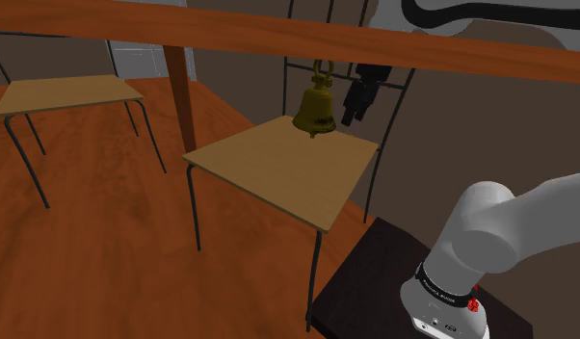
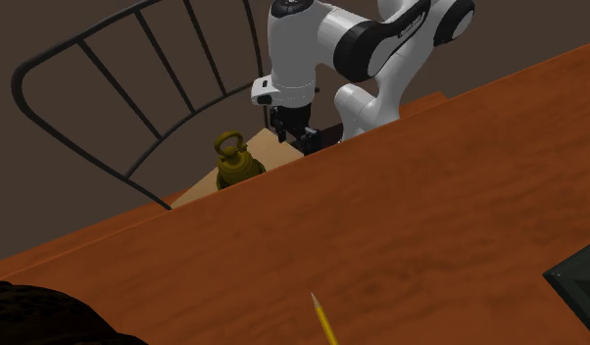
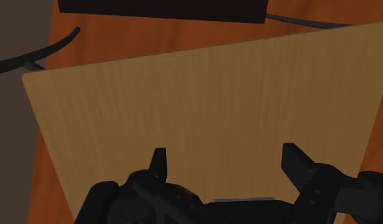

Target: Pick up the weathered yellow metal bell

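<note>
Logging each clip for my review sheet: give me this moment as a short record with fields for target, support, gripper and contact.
target: dull yellow-brown metal bell with loop handle, upright
support: light wooden chair seat on black metal frame, bell near its far edge in the shoulder view
gripper: all-black two-finger gripper, open, above the seat
contact: none; gripper beside bell, not holding it

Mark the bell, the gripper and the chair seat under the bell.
bell (image 1: pixel 316 108): shoulder view, on its dull yellow body.
gripper (image 3: pixel 226 159): wrist view, midway between the two open fingers.
chair seat (image 1: pixel 269 171): shoulder view, bare tan surface in front of the bell.
</note>
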